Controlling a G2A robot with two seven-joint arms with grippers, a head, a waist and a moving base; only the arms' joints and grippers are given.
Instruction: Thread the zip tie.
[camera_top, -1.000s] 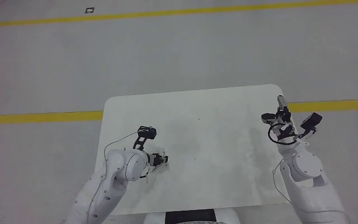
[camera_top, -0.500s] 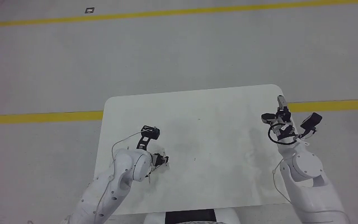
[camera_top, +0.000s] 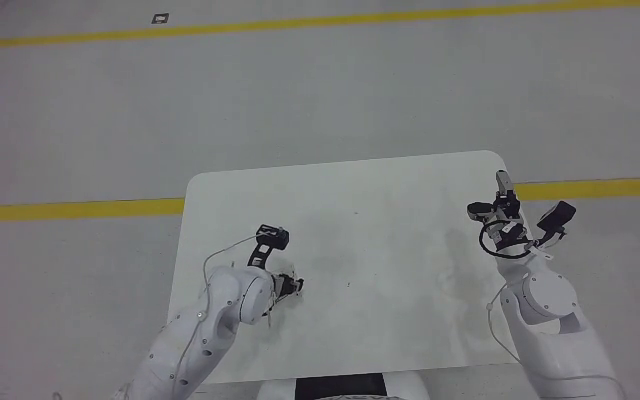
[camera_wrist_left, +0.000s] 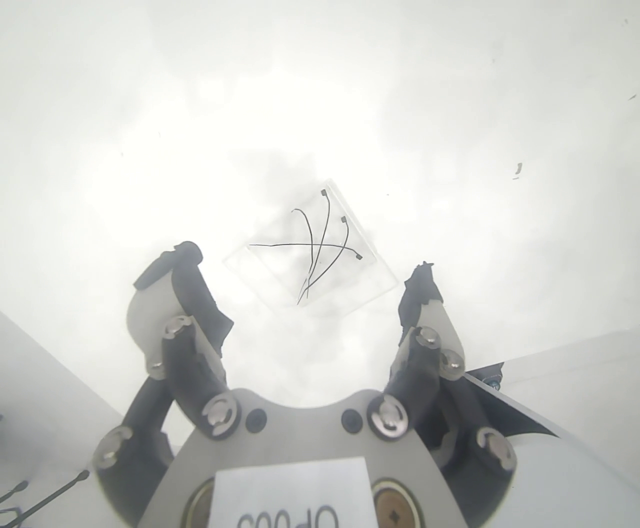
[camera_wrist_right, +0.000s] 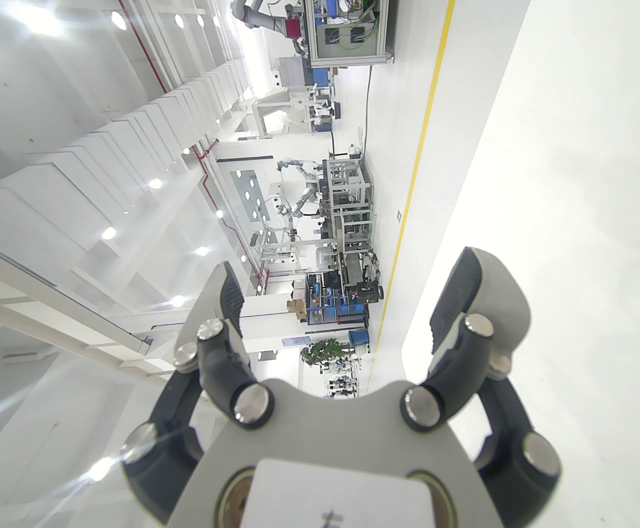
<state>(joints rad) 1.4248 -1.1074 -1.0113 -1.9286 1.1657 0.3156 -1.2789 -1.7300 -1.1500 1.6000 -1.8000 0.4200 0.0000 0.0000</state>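
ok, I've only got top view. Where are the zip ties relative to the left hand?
Observer: On the left wrist view, several black zip ties lie crossed on a clear sheet, just ahead of the left hand.
Operator: Holding any?
Observer: No. It's open with nothing in it.
Operator: Right hand?
Observer: The right hand is open and empty, pointing off past the table edge.
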